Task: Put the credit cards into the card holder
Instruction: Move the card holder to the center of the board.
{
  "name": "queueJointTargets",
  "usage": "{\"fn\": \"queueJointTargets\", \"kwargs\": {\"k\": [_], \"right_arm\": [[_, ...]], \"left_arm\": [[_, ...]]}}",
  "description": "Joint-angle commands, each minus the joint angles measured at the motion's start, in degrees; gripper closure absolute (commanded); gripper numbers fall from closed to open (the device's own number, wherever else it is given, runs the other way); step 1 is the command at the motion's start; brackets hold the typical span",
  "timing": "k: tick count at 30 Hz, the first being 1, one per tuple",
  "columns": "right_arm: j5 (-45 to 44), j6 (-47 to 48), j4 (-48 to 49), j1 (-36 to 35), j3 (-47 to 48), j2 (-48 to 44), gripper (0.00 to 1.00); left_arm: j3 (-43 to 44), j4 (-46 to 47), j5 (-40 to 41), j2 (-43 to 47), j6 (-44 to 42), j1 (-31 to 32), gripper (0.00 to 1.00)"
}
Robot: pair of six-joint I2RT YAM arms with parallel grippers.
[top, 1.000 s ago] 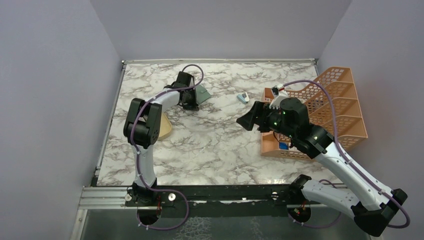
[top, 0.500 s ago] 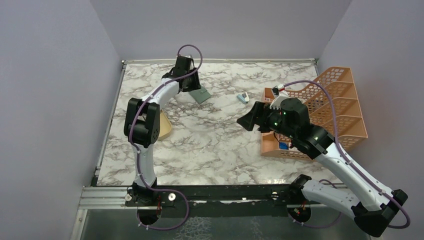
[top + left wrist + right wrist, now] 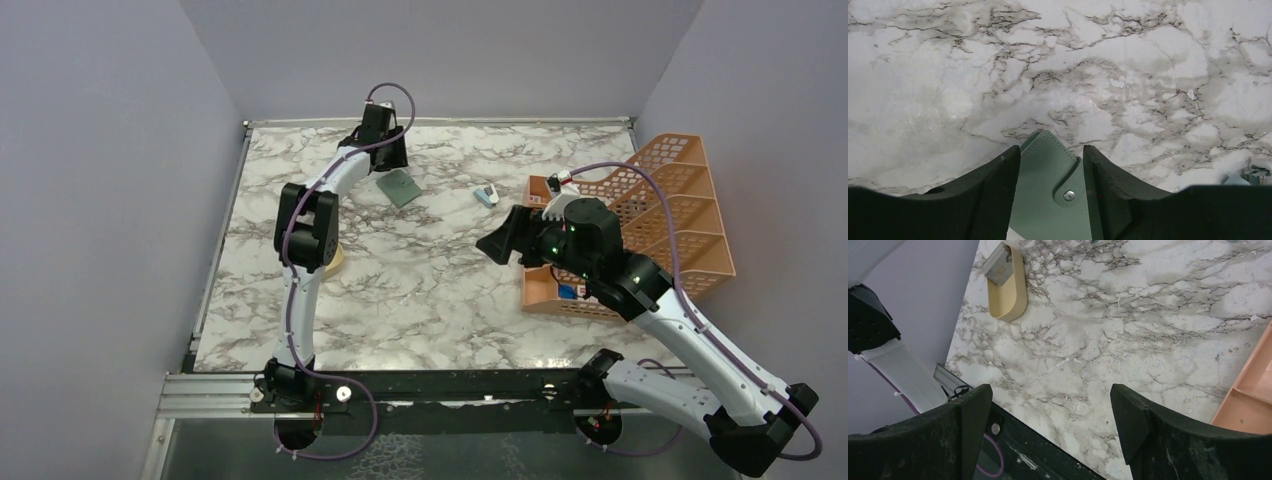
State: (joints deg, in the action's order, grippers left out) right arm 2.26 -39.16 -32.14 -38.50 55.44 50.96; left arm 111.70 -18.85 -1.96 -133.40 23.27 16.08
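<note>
The card holder (image 3: 399,187), a grey-green wallet snapped closed, lies flat on the marble at the far middle. My left gripper (image 3: 386,152) hovers just behind it, open. In the left wrist view the card holder (image 3: 1048,190) shows between and below the spread fingers (image 3: 1003,185), its snap stud visible. The credit cards (image 3: 997,264) appear as pale grey cards in the tan oval dish (image 3: 1015,297) at the left edge. My right gripper (image 3: 496,243) hangs open above mid-table with only marble between its fingers (image 3: 973,405).
An orange mesh file rack (image 3: 650,215) fills the right side, its corner (image 3: 1248,395) close to my right gripper. A small blue-and-white gadget (image 3: 486,195) lies between the card holder and the rack. My left arm covers most of the tan dish (image 3: 335,263) from above.
My left gripper opened and lifted back toward the far edge. The card holder stayed flat on the table. The right arm barely moved.
</note>
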Motion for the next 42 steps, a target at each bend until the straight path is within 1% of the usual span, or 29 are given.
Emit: {"fn": "queueJointTargets", "kwargs": {"k": [1, 7, 11, 16, 21, 25, 31, 36, 42], "right_arm": [[-1.6, 0.8, -0.8, 0.3, 1.3, -1.0, 0.1], [-1.7, 1.3, -0.9, 0.3, 1.0, -0.8, 0.1], [-2.0, 1.6, -0.8, 0.3, 0.9, -0.7, 0.1], [-2.2, 1.6, -0.9, 0.3, 0.9, -1.1, 0.1], [-2.3, 1.4, -0.8, 0.4, -0.2, -2.0, 0.1], [-3.4, 1.1, -1.1, 0.3, -1.1, -2.5, 0.1], [-3.0, 0.8, -0.3, 0.3, -2.0, -3.1, 0.1], [-3.0, 0.9, -0.3, 0.3, -2.4, -3.1, 0.11], [-3.2, 0.5, -1.5, 0.3, -2.6, -2.5, 0.11]], "left_arm": [[2.4, -0.7, -2.6, -2.3, -2.8, -0.4, 0.48], [-1.3, 0.0, -4.0, -2.6, -1.9, -0.4, 0.49], [-2.4, 0.3, -6.8, -2.6, -1.6, -0.3, 0.5], [-5.9, 0.9, -9.0, -1.3, 0.2, -0.3, 0.51], [-9.3, 1.3, -11.3, 0.0, 1.1, 0.5, 0.54], [-14.3, 2.4, -13.6, 2.3, 3.2, 1.1, 0.56], [-23.1, 3.2, -13.0, 7.0, 3.3, 4.0, 0.59], [-31.4, 5.1, -13.1, 12.2, 3.8, 7.6, 0.59], [-42.5, 8.3, -14.4, 19.1, 6.5, 12.8, 0.59]]}}
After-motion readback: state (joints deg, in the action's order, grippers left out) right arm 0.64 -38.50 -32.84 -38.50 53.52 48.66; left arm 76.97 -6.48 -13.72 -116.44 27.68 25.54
